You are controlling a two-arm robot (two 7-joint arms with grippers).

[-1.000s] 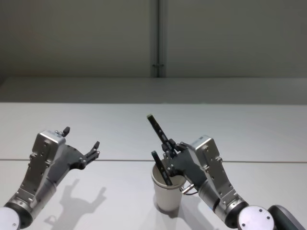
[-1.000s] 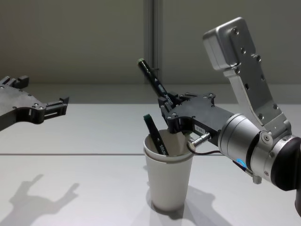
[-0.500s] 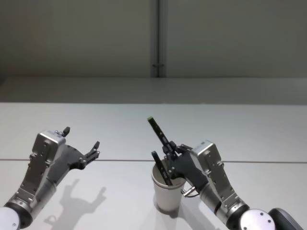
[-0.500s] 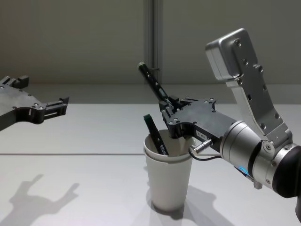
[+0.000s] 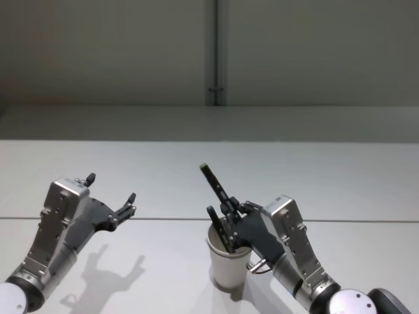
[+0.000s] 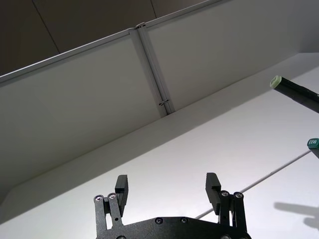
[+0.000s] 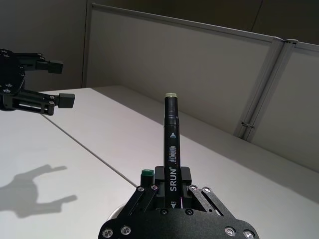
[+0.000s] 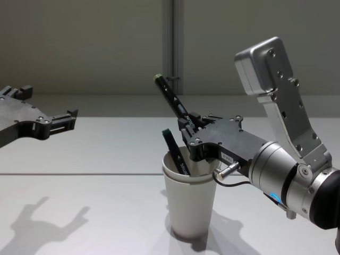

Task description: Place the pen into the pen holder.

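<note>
Our right gripper (image 8: 192, 139) has come lower than it was a second ago, so the pen (image 8: 171, 101) it holds now dips deeper into the pen holder (image 8: 189, 204). Its jaws are pinched tight on the pen's middle. The pen is thin, black and smooth, with a pale green cap at its top end, and it leans away to the left. Its low end is inside the cup. The pen holder is an off-white paper cup, wider at the top, with two rolled rims like two stacked cups. A second dark pen (image 8: 175, 152) with a green top already stands in it. Our left gripper (image 5: 111, 196) hangs in the air on the left, well apart from the cup, and has not moved. Its jaws are wide open and hold nothing. The table (image 5: 163, 176) is flat, white and smooth, with a thin seam across it. Behind it is a plain grey wall (image 5: 105, 52).
</note>
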